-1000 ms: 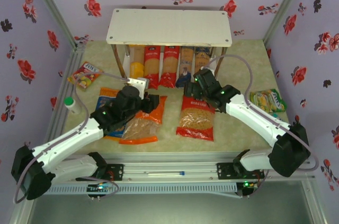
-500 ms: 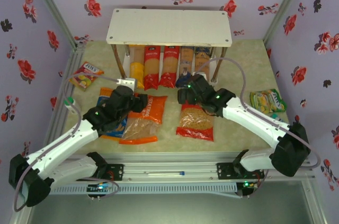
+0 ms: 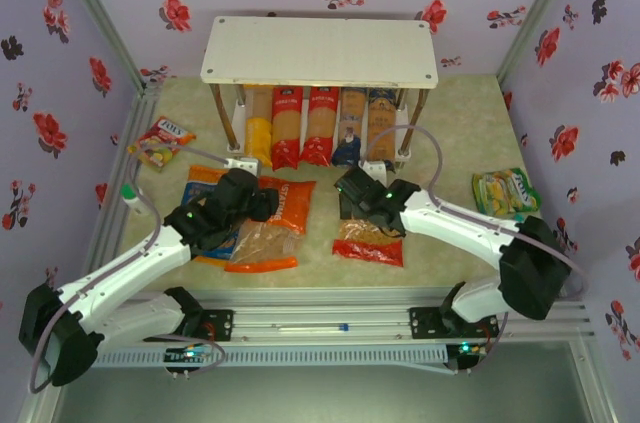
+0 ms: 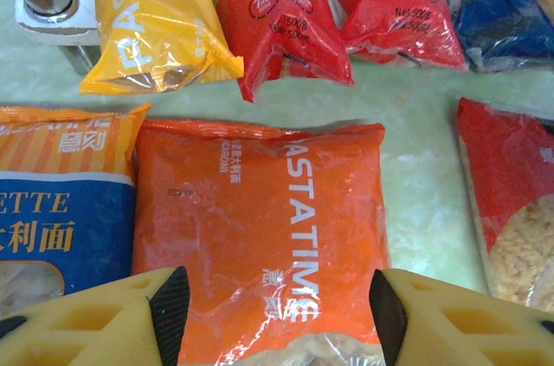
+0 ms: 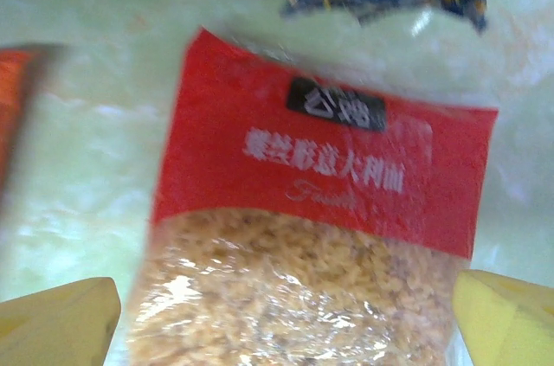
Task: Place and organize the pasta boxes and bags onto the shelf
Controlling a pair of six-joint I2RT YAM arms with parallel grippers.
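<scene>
Finds the left gripper [image 4: 277, 318] low over the orange bag [image 4: 260, 210], jaws partly apart across its short width, gripping nothing. Puts the right gripper [image 5: 286, 323] likewise over the red bag [image 5: 320, 176], jaws spread wide and empty, one finger off each long edge. Reads both bags as flat on the counter [image 3: 450, 113], long axes running toward the shelf [image 3: 320, 51] just beyond. Places the blue-orange bag [image 4: 61, 210] right beside the orange one, touching or overlapping, cannot tell which. Counts five pasta boxes [image 3: 315, 123] side by side under the top board, ends poking toward the bags. Judges the left arm nearer the orange bag, the right nearer the red. Expects a short drop, a squeeze, then a carry forward.
</scene>
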